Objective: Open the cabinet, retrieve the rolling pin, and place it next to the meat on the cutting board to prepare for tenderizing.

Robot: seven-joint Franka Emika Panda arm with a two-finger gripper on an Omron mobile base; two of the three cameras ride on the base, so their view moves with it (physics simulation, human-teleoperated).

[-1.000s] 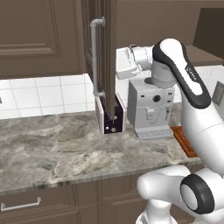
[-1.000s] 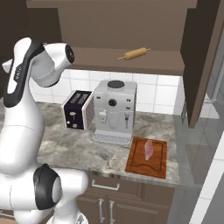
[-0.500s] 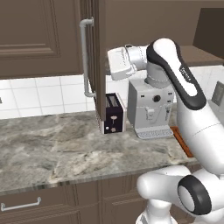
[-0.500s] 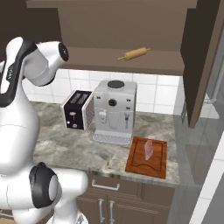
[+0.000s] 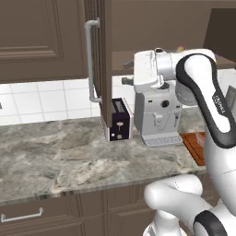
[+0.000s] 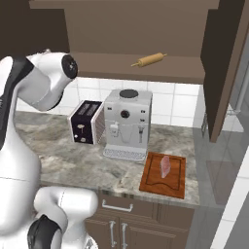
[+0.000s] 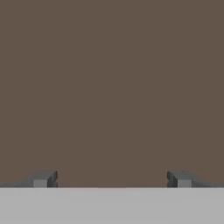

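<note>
The gripper (image 7: 111,179) stands released, its two tips far apart at the bottom of the hand view, facing a flat brown surface with nothing between them. In the right base view the cabinet (image 6: 228,68) is open, and the rolling pin (image 6: 149,60) lies on its shelf at upper centre. Below, at lower right, the cutting board (image 6: 151,180) rests on the counter (image 6: 63,155) with the meat (image 6: 166,167) on it, just right of the coffee machine (image 6: 127,124) and the toaster (image 6: 85,121).
</note>
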